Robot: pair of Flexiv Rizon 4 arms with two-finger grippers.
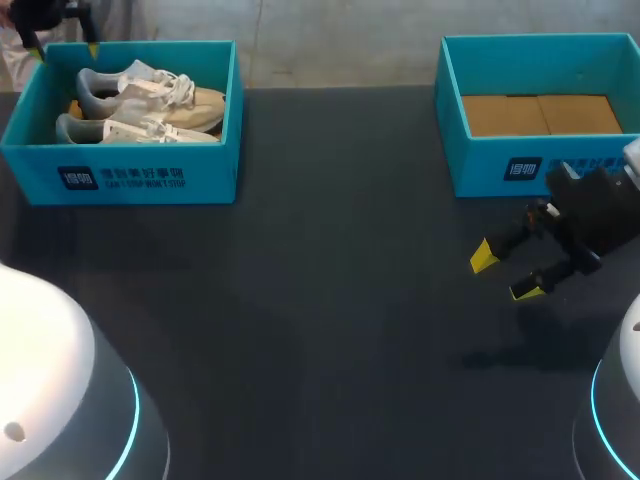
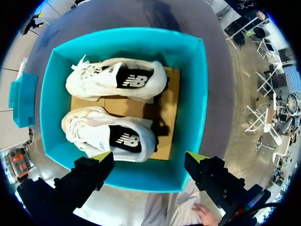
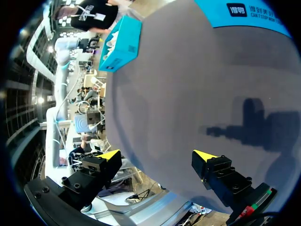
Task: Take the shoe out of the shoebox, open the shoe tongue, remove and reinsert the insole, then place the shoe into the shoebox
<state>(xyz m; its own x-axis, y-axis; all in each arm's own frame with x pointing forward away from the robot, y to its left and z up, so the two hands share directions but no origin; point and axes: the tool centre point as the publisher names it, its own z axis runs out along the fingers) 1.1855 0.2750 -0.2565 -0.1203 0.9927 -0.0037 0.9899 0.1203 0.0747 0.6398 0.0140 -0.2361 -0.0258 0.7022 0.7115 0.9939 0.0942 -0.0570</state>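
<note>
Dark table. Far left: blue shoebox holding a pair of pale shoes; left gripper at its far rim, fingers apart. Far right: second blue box; right gripper near it, fingers apart.

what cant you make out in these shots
- Head view: the left gripper is cut by the corner, most of its arm out of frame.
- Head view: the near shoe is partly hidden by the front wall of the left box.
- Left wrist view: each insole shows only at the heel; the rest lies inside the shoe.
- Right wrist view: the right box shows only a wall strip; its inside is unseen.
</note>
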